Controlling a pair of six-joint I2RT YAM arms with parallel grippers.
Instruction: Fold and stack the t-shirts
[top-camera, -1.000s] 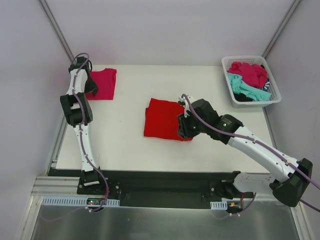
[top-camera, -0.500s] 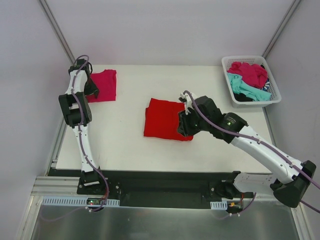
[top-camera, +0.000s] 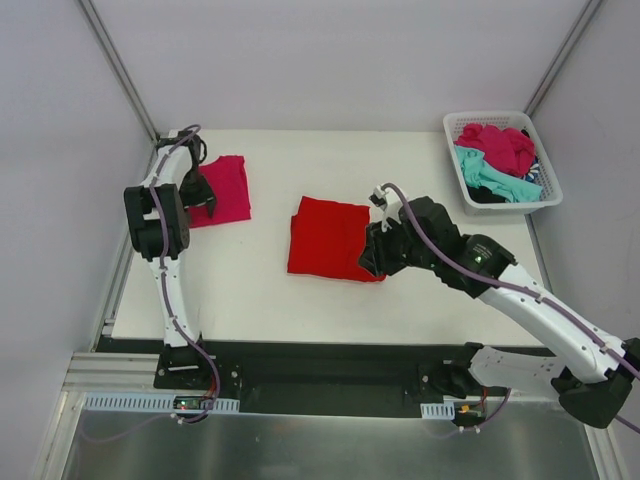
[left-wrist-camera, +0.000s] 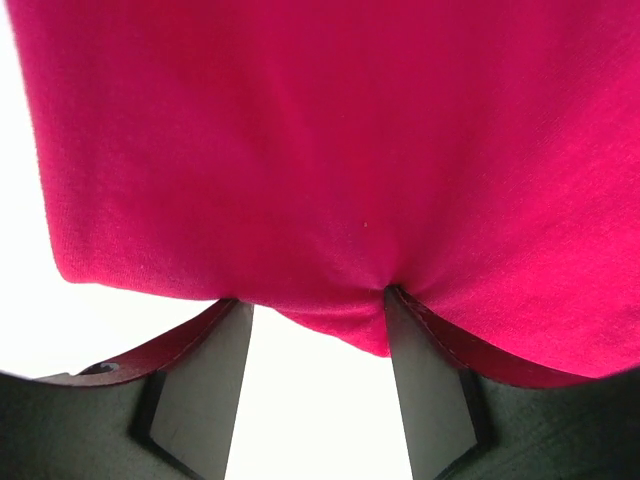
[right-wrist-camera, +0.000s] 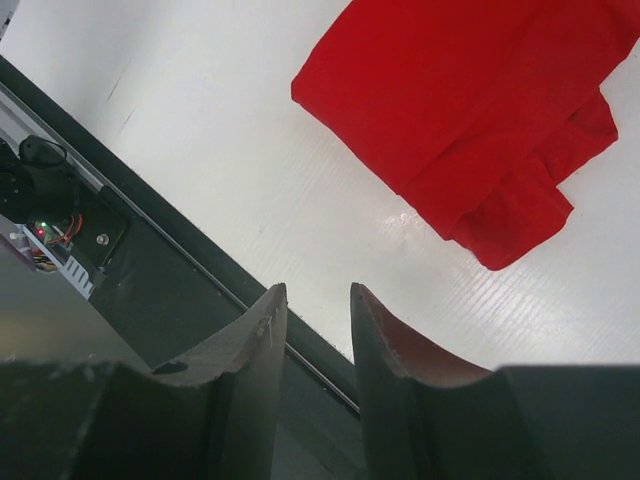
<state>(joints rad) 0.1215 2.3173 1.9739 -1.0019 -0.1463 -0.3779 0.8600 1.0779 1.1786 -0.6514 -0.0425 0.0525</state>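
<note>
My left gripper is pressing with parted fingers on the left edge of the folded pink shirt, near the far left corner of the desk. My right gripper has its fingers apart and empty, just beside the folded red shirt in the middle. If I pull by this one edge, the pink folds may slide open.

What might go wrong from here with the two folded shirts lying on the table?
1. The left fingers press on a bunched edge of the folded magenta-pink cloth t-shirt; pulling it could drag the fold apart.
2. The folded bright red cloth t-shirt has loose layers poking out at one corner; the empty right fingers near it might snag them and spoil the fold.
</note>
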